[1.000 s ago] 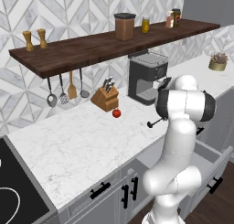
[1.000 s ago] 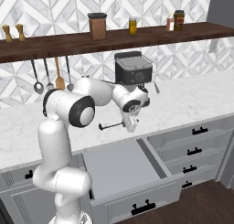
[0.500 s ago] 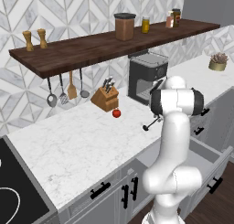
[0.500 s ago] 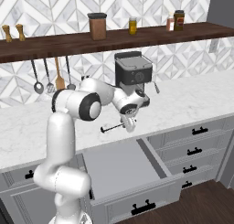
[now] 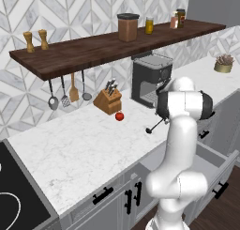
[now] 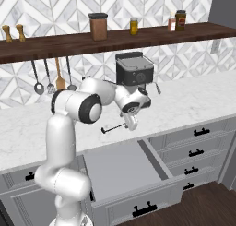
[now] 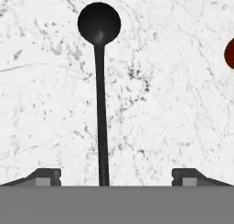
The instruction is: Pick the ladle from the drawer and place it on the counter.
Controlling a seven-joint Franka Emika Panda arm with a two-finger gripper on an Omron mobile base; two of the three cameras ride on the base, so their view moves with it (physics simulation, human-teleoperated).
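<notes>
— Black ladle (image 7: 99, 72) on white marble: which way does it lie from the hand (image 7: 116, 176)?

— Seen from the hand, straight toward twelve o'clock, bowl far, handle end running back between the fingers (image 7: 45, 176). They stand wide apart, touching nothing, as far as I can tell.

— So it's on the bench (image 6: 193, 98)?

— Looks laid there, just behind the open drawer (image 6: 124, 167). Any retreat should go straight up off the handle.
</notes>
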